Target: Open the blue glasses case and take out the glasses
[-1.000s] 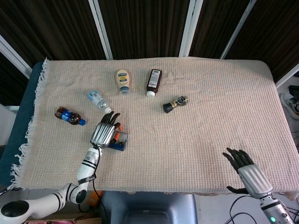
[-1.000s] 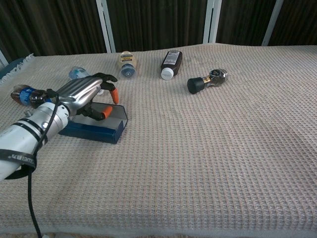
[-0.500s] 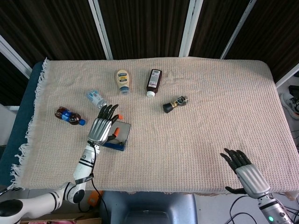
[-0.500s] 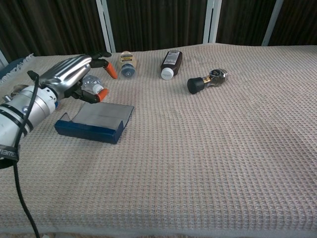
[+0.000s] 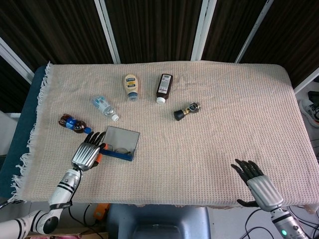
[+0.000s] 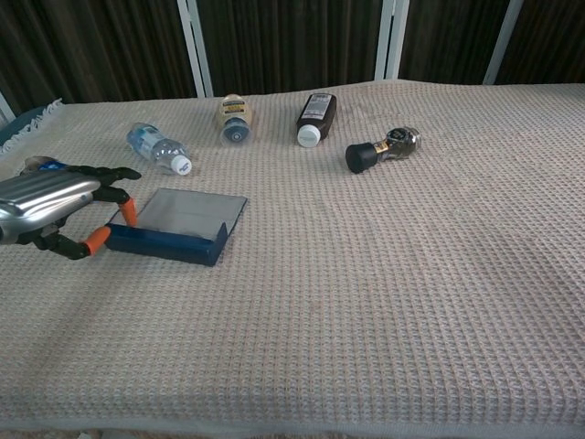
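The blue glasses case [image 5: 118, 145] [image 6: 176, 228] lies open on the cloth at the front left, its grey-lined lid laid back flat. The head view gives only a faint outline inside the base, so I cannot tell whether the glasses are there. My left hand [image 5: 87, 153] [image 6: 53, 207] is low at the left end of the case. Its orange-tipped fingers are on either side of that end. My right hand [image 5: 255, 178] is at the front right edge of the table, far from the case, fingers spread and empty. The chest view does not show it.
A cola bottle [image 5: 75, 124] [image 6: 40, 165] lies left of the case and a water bottle [image 5: 104, 107] [image 6: 157, 148] behind it. Farther back lie a mayonnaise bottle [image 5: 131, 85], a dark brown bottle [image 5: 164, 87] and a small black-capped bottle [image 5: 187, 111]. The woven cloth [image 5: 214, 139] covers the table.
My left hand was over the case; it has drawn back left toward the front edge. The lid now lies open. My right hand shifted slightly left.
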Motion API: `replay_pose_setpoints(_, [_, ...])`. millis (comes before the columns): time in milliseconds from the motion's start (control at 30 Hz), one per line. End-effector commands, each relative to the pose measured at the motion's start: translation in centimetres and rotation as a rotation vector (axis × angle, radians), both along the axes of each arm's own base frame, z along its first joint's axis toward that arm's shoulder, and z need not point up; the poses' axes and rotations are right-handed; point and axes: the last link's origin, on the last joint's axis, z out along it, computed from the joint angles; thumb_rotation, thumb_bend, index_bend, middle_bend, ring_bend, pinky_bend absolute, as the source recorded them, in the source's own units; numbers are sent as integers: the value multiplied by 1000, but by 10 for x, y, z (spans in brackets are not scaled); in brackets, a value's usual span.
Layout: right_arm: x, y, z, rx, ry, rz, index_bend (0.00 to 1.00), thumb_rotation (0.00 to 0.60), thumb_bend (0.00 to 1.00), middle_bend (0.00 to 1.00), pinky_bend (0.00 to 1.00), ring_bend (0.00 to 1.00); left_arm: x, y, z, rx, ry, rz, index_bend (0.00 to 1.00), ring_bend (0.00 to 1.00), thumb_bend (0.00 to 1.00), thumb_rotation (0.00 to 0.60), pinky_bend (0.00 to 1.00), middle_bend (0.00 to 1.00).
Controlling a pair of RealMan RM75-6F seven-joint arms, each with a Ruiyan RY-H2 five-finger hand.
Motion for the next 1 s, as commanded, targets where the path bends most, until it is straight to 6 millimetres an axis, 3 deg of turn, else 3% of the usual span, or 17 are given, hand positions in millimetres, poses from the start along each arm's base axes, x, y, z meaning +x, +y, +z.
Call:
replay_pose_setpoints(33, [0, -1, 0, -4, -6, -2, 0, 600, 188, 0, 0, 0, -15, -7, -2, 0, 5, 1, 335, 0, 565, 600, 0, 0])
replay_pose_setpoints(133, [1, -1, 0, 1, -9, 2, 0, 600, 188, 0, 0, 0, -20, -5, -5, 3, 5, 6, 317, 0, 563, 600, 0, 0])
replay_pose_setpoints(367, [1, -1, 3, -3, -19, 6, 0, 600, 188, 0, 0, 0, -23, -9, -5, 5, 37, -17, 389, 0, 591, 600, 0, 0])
replay_pose_setpoints(600, [1, 0, 3, -1, -23, 10, 0, 600, 188, 0, 0, 0, -16, -31, 1, -27, 107, -114, 469, 0, 781, 600, 0, 0])
replay_pose_setpoints(1000, [1, 2, 7, -8, -32, 15, 0, 600, 187, 0, 0, 0, 2, -75, 5, -200, 83, -170, 444, 0, 890, 600, 0, 0])
